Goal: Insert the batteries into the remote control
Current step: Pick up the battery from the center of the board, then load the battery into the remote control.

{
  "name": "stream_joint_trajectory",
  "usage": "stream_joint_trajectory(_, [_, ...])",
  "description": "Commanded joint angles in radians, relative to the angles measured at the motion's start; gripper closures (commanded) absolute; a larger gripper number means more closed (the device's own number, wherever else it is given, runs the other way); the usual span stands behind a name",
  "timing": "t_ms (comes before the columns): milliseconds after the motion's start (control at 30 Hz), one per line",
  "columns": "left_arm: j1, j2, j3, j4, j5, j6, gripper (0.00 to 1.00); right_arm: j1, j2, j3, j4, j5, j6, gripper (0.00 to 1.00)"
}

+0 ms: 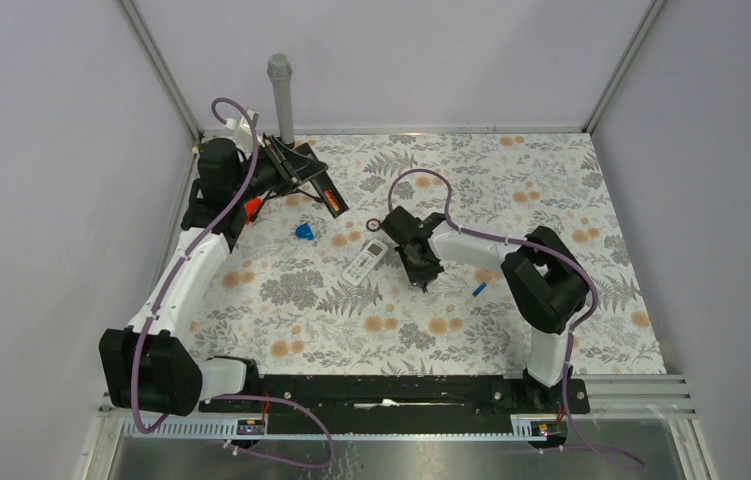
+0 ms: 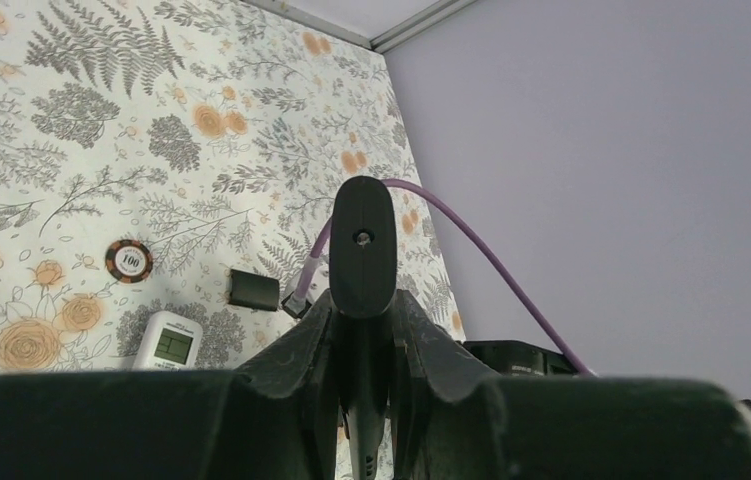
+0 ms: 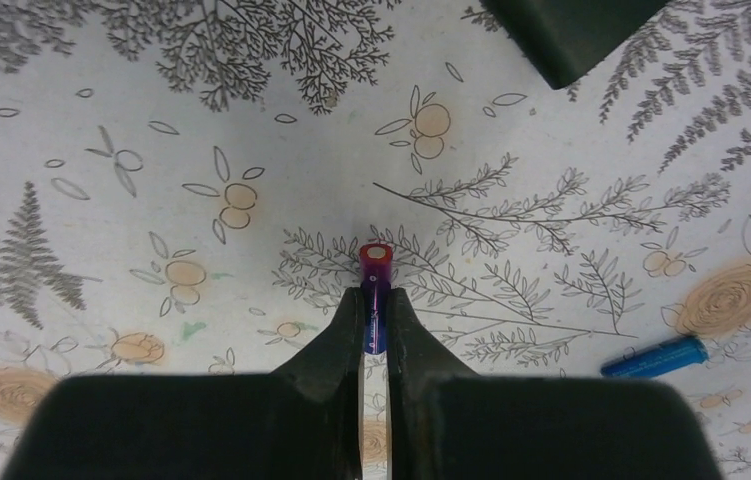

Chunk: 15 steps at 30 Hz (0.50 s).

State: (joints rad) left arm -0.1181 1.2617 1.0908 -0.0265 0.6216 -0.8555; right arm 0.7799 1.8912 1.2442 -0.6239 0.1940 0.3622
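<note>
right gripper clamped on purple battery, red cap forward, close over table | blue battery flat to the right, apart | remote just left, display up | poker chip beyond | left gripper at far-left corner, pinching black oblong piece
</note>
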Motion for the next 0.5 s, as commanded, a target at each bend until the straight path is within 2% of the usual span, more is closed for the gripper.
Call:
stream_joint_trajectory(0, [0.005, -0.044, -0.01, 0.109, 0.059, 0.029, 1.0, 0.001, -0.135, 0.096, -0.016, 0.024, 0.0, 1.0])
stream_joint_trajectory(133, [-0.008, -0.036, -0.043, 0.13, 0.057, -0.006, 1.0, 0.0, -0.22, 0.17, -0.007, -0.015, -0.024, 0.99])
stream_joint_trajectory(333, [-0.105, 0.032, -0.153, 0.28, 0.049, -0.151, 1.0, -0.002, -0.28, 0.308, -0.095, -0.1, -0.05, 0.97])
stream_joint_trajectory(367, [-0.119, 0.046, -0.176, 0.316, 0.049, -0.176, 1.0, -0.001, -0.282, 0.336, -0.034, -0.115, -0.056, 0.97])
stream_joint_trajectory(400, [-0.137, 0.057, -0.206, 0.351, 0.048, -0.201, 1.0, -0.001, -0.282, 0.37, -0.154, -0.129, -0.059, 0.96])
stream_joint_trajectory(467, [-0.153, 0.081, -0.252, 0.436, 0.053, -0.249, 1.0, -0.001, -0.279, 0.427, -0.231, -0.17, -0.071, 0.96])
